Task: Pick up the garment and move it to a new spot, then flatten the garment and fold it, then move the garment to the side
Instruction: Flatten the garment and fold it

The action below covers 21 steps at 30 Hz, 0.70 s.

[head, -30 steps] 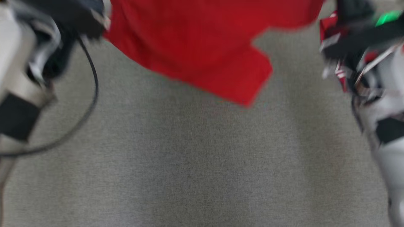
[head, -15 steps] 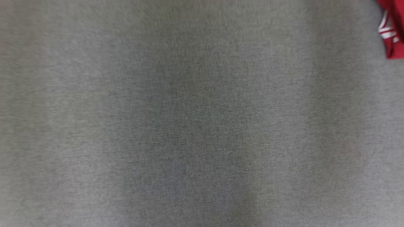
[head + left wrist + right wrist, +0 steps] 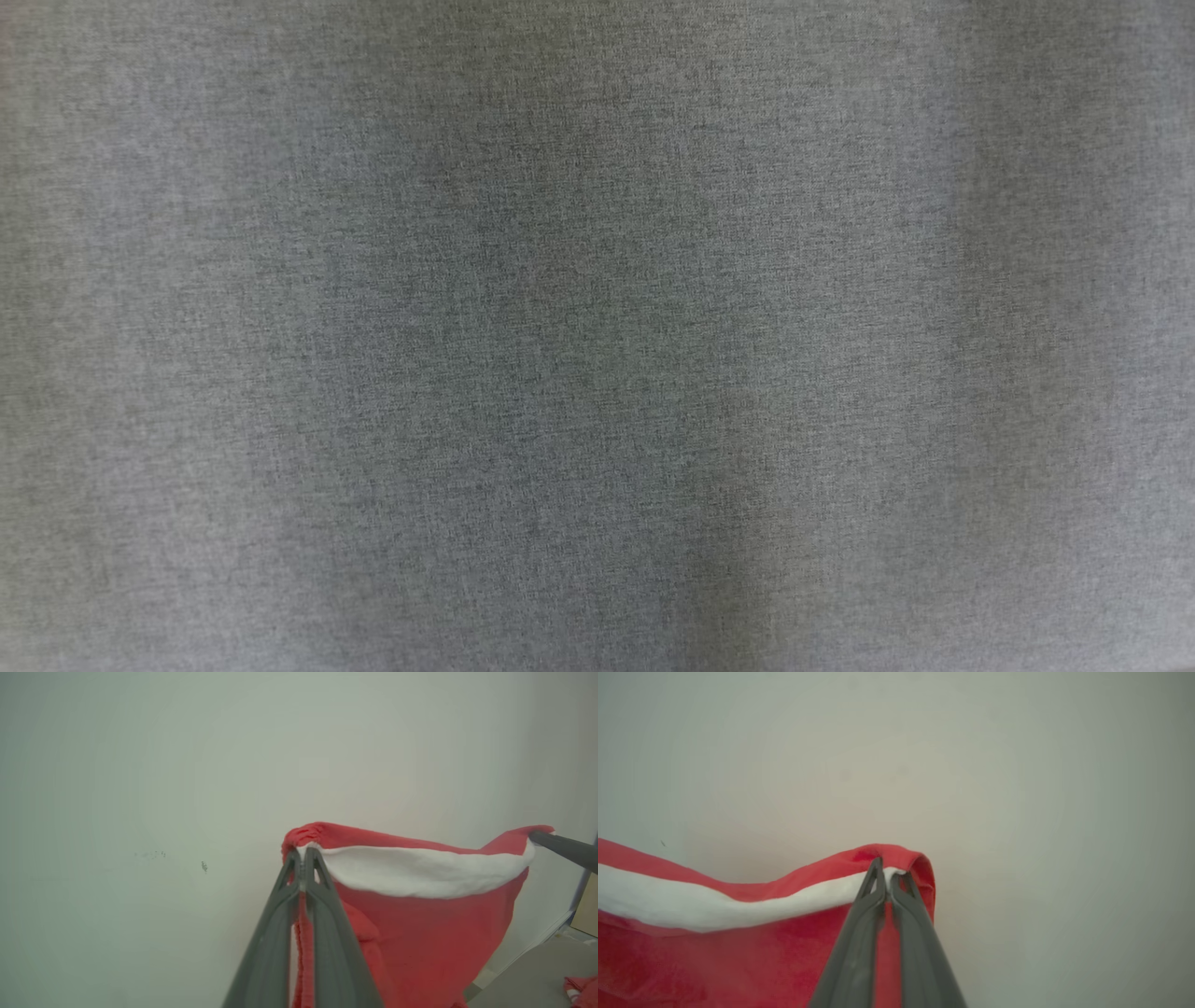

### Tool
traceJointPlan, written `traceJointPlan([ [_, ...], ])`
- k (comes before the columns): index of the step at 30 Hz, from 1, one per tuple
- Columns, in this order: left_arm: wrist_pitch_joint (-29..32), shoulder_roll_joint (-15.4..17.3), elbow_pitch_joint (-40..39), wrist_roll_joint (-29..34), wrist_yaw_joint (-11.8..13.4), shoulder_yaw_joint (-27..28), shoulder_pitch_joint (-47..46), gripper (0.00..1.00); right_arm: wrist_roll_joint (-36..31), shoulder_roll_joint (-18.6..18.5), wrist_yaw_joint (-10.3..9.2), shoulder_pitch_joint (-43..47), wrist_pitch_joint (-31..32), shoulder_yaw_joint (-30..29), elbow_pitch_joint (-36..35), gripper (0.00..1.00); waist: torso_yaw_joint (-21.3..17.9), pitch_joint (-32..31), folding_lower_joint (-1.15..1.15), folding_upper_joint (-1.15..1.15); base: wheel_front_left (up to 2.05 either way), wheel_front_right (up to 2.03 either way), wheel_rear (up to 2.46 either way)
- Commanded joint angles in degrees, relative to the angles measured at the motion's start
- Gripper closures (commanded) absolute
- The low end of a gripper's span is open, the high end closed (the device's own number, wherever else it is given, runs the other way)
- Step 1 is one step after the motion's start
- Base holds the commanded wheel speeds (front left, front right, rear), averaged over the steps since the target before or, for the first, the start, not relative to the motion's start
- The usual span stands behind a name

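From the head view, a grey woven cloth surface (image 3: 597,336) lies below me, softly shadowed.

In the left wrist view, my left gripper (image 3: 303,858) is pinched tight on one top corner of the red fleece garment with white lining (image 3: 420,933). The garment hangs in front of a plain pale wall (image 3: 140,765), and the grey surface shows low at the right.

In the right wrist view, my right gripper (image 3: 885,871) is clamped on the other top corner, fingers aimed at the wall.
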Motion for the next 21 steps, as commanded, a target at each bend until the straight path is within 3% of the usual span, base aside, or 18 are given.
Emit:
traceJointPlan([
  [1, -0.44, -0.13, -0.33, -1.4, 0.12, -0.48, 0.93, 1.0, 0.62, -0.46, -0.18, 0.02, -0.21, 0.36, 0.39, 1.0, -0.03, 0.17, -0.01, -0.01, 0.0, 0.0, 0.0],
  [7, -3.13, 0.86, -3.18, -4.37, 0.12, -2.17, 7.18, 1.0, 2.59, -1.83, -0.18, 4.69, -1.38, 2.99, 0.16, 1.0, 0.15, -0.94, -0.01, -0.01, 0.0, 0.0, 0.0],
  [12, -3.96, 2.89, -8.48, -4.32, 0.11, -2.41, 17.3, 1.0, 6.17, -2.08, -0.18, 13.6, -3.13, 5.75, -2.53, 1.0, -0.21, -4.19, -0.01, -0.01, 0.0, 0.0, 0.0],
  [21, -3.98, 4.83, -22.66, 1.97, 2.17, 7.59, 41.26, 1.0, 10.67, -6.06, -0.18, 36.91, -5.64, 10.82, -13.98, 1.0, -0.26, -11.89, -0.01, -0.01, 0.0, 0.0, 0.0],
])
